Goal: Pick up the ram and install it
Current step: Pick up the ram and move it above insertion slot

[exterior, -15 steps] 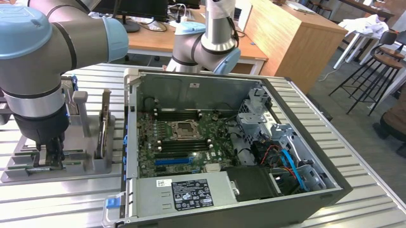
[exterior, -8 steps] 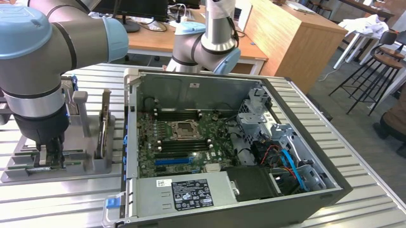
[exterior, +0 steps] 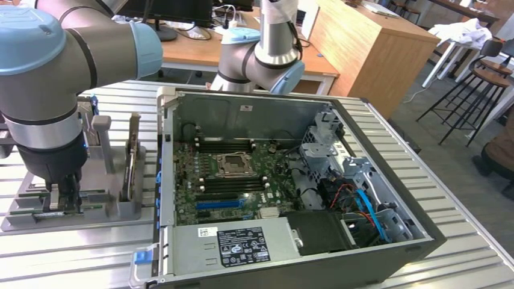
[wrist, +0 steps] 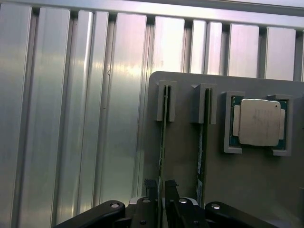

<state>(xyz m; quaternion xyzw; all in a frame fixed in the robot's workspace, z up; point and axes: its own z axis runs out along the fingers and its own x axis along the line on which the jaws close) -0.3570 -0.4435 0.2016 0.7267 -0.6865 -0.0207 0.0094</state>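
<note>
The ram [wrist: 162, 142] is a thin green stick standing on edge in a slot of the grey holder [wrist: 183, 161]. My gripper [wrist: 161, 187] reaches down over its near end, a black finger close on each side, partly open around it. The stick still sits in the holder. A twin stick [wrist: 200, 147] stands in the parallel slot beside it. In the exterior view my gripper [exterior: 64, 194] is low over the grey holder [exterior: 112, 211], at that view's left, beside the open computer case [exterior: 165, 180].
A processor chip [wrist: 259, 122] lies in a pocket of the holder beyond the twin stick. The case holds a green motherboard [exterior: 189, 180] with black memory slots [exterior: 229, 146] and a blue slot [exterior: 218, 205]. Ribbed metal table [wrist: 71, 118] surrounds the holder.
</note>
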